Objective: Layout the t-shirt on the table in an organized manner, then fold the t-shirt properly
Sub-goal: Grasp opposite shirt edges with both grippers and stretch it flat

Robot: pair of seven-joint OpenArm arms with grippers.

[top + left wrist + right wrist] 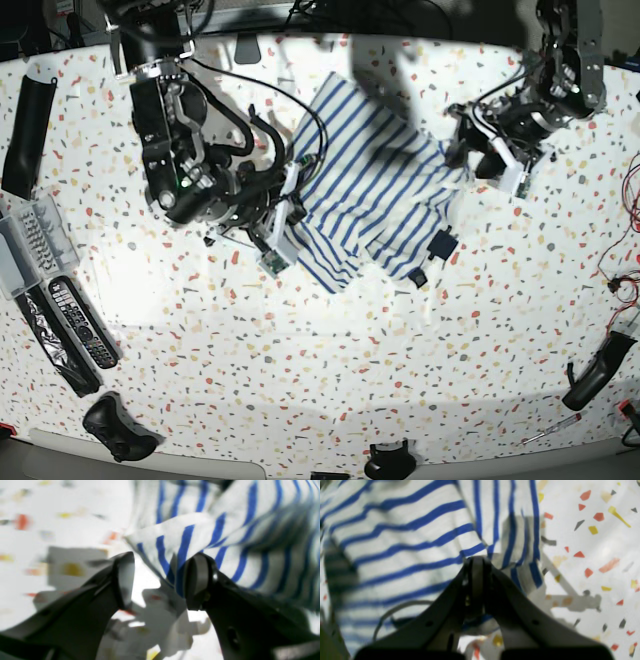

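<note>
I've got the white cotton t-shirt with thin blue stripes (375, 195) bunched and crooked toward the far middle of the white terrazzo-flecked table (330, 380), slung between both arms, not laid out yet. Right gripper (477, 562) is clamped tight with its tip against the striped cloth; wrist view suggests a pinch of fabric in there but the pads hide it, so I can't confirm. Left gripper (160, 580) has jaws part open, and a folded corner of the shirt dips into the gap, touching the right-hand pad (197, 580) but not pinched. My read: fabric is light, limp and stretchy, no stiffness at all, so it will sag and wrinkle wherever it's unsupported and drag on the tabletop rather than slide clean. I'd take it at a hem or shoulder seam, where the doubled cloth gives the pads something to bite, and pull the two grips apart to tension it flat. Dark label patches (440, 245) hang at the near edge
</note>
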